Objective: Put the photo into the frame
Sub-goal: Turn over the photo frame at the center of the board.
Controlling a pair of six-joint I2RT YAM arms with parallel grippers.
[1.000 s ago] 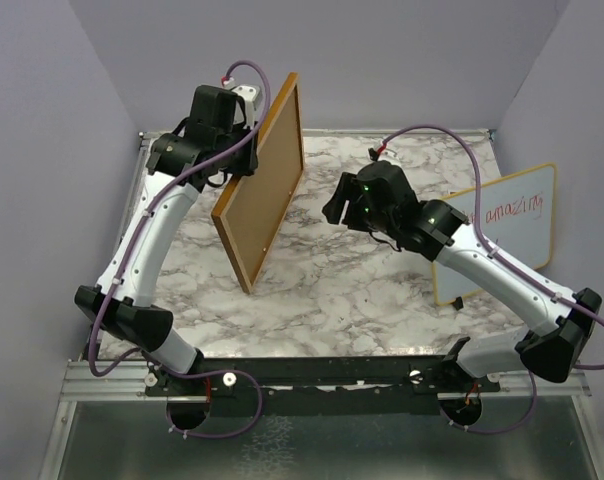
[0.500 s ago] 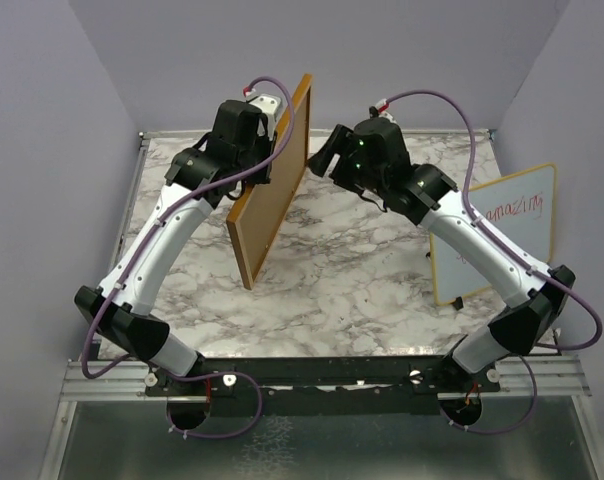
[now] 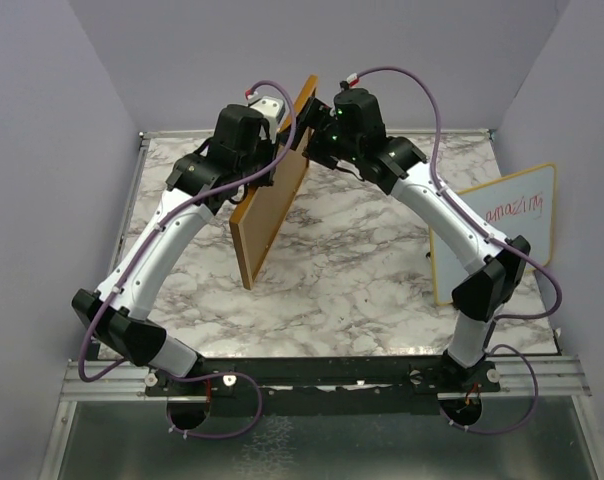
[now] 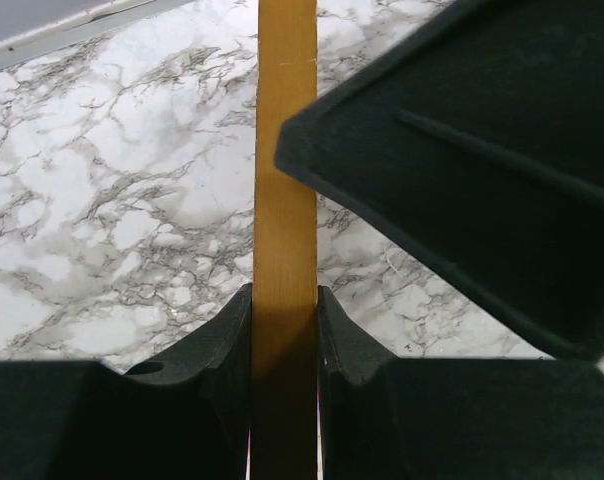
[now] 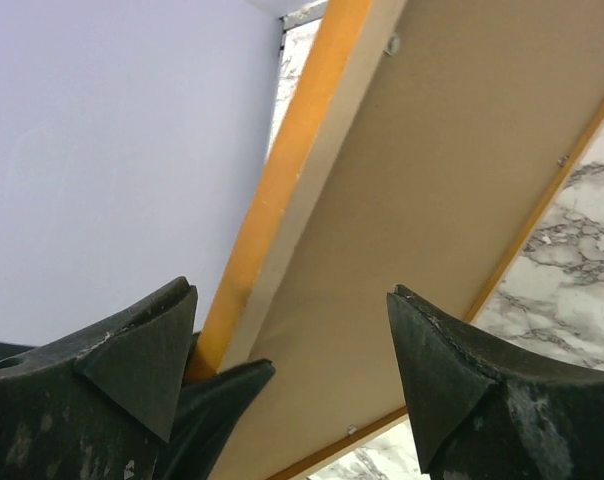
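risk first: the frame [image 3: 272, 205] hangs from one narrow pinch on its thin rim, so a sideways nudge from the right gripper [image 3: 318, 132] could, in our judgement, pivot it in that pinch or slide it out. both grippers crowd the same upper edge, so a finger-to-finger knock looks likely if the right one comes in off line. a wide close that catches only the rim's lip could also twist the board. the left gripper [image 4: 285, 315] is clamped on the orange-brown rim [image 4: 285, 220], one pad on each face, jaws narrow. the right gripper [image 5: 290, 300] stands spread wide and holds nothing; the rim passes just beside its left-hand fingertip [image 5: 147, 345], and the brown back board [image 5: 432, 200] fills the gap beyond. the frame stands on edge, tilted, over the far middle of the marble table [image 3: 372, 280], with its lower corner down near the surface; we cannot tell if it touches. the photo shows in no view, so its place is unknown to us. pose: the left arm arches up and inward from its base, wrist at the frame's top. the right arm arches over to meet it from the other side. the whiteboard [image 3: 512, 225] leans well apart at the right.
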